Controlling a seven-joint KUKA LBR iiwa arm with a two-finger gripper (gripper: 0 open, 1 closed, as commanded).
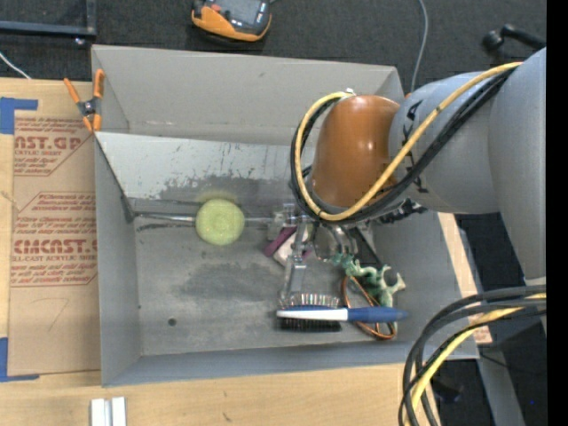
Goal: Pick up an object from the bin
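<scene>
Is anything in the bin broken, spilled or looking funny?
Nothing looks broken or spilled. The yellow-green ball sits alone in the bin; the blue-handled brush, a green toy and a purple thing lie jumbled by the gripper.

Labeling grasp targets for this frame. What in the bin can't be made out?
1. Purple-pink thing, camera view: mostly behind the gripper; kind unclear.
2. Green toy: upper part under the wrist; shape unclear.
3. Orange loop under the brush: mostly covered by its blue handle.
4. Bin, right wall: hidden by the arm.
</scene>
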